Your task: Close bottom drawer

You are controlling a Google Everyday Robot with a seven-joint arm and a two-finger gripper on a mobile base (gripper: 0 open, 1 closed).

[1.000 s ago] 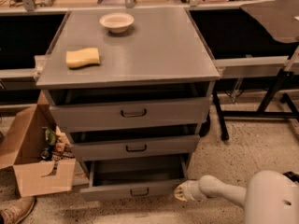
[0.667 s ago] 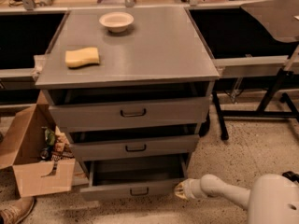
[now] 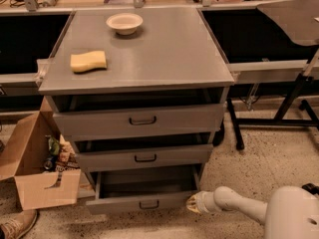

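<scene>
Your gripper sits low at the right front corner of the bottom drawer, which stands pulled out just left of it, likely so a push drives it home; how wide the gripper is set you cannot tell.

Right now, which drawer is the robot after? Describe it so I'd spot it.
Find the grey cabinet with a sponge and bowl on top. It is the bottom drawer of three, nearest the floor, the robot's hand at its right front corner. It has the slimmest front and sticks out farthest.
</scene>
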